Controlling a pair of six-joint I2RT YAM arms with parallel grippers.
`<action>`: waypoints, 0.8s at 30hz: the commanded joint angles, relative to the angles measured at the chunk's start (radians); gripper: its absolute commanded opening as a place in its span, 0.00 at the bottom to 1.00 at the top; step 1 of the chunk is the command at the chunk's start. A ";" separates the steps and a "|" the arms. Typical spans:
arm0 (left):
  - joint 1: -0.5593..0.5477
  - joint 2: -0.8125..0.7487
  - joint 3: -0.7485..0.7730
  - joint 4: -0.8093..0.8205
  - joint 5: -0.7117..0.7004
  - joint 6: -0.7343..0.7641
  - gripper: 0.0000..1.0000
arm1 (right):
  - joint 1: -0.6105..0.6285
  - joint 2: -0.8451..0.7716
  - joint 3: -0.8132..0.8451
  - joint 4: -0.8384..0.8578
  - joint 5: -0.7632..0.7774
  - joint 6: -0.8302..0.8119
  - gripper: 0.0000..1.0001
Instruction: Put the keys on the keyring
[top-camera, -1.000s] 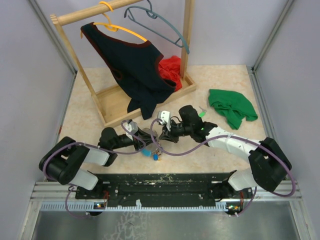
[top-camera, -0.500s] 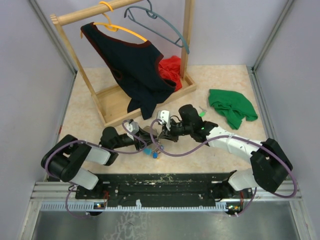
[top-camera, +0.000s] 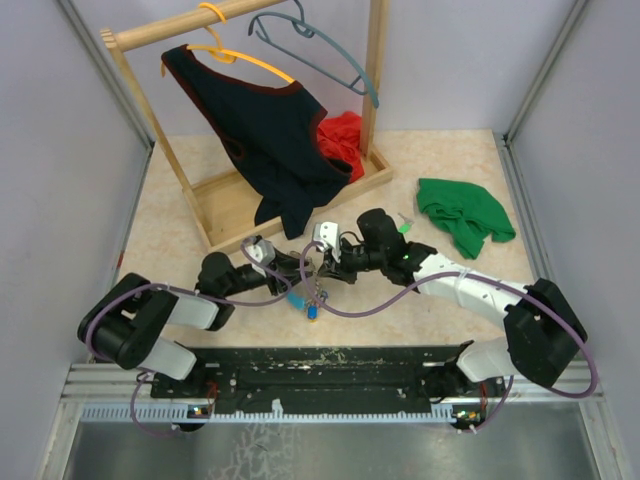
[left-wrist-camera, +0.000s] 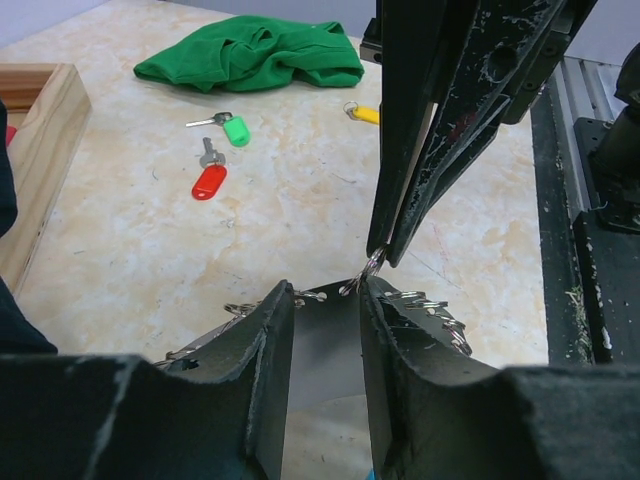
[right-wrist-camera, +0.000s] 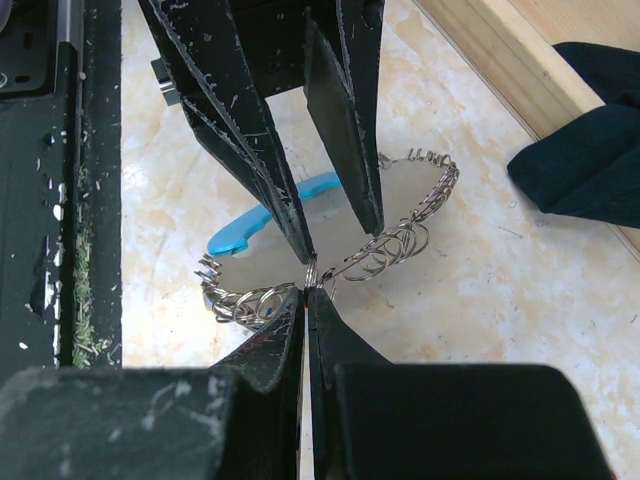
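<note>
Keyring (right-wrist-camera: 395, 243) held over near-centre worktop (left-wrist-camera: 120, 240) | right tool (right-wrist-camera: 308, 292) pinched together on its wire | left tool (left-wrist-camera: 325, 292) apart, seemingly inside loop | advice: spread gently, keep coil taut | keys (left-wrist-camera: 211, 181) lie near green cloth (left-wrist-camera: 250, 55)

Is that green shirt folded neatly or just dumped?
Dumped: the green garment lies crumpled in an uneven heap on the table, with no neat folds.
</note>
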 joint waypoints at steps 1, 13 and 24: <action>0.009 -0.009 0.013 0.053 0.066 -0.006 0.38 | 0.007 -0.047 0.060 0.038 -0.021 -0.023 0.00; 0.009 0.034 0.045 0.075 0.201 -0.022 0.32 | 0.008 -0.041 0.068 0.036 -0.047 -0.027 0.00; 0.009 0.001 0.064 -0.052 0.185 0.024 0.10 | 0.008 -0.066 0.056 0.039 -0.054 -0.030 0.00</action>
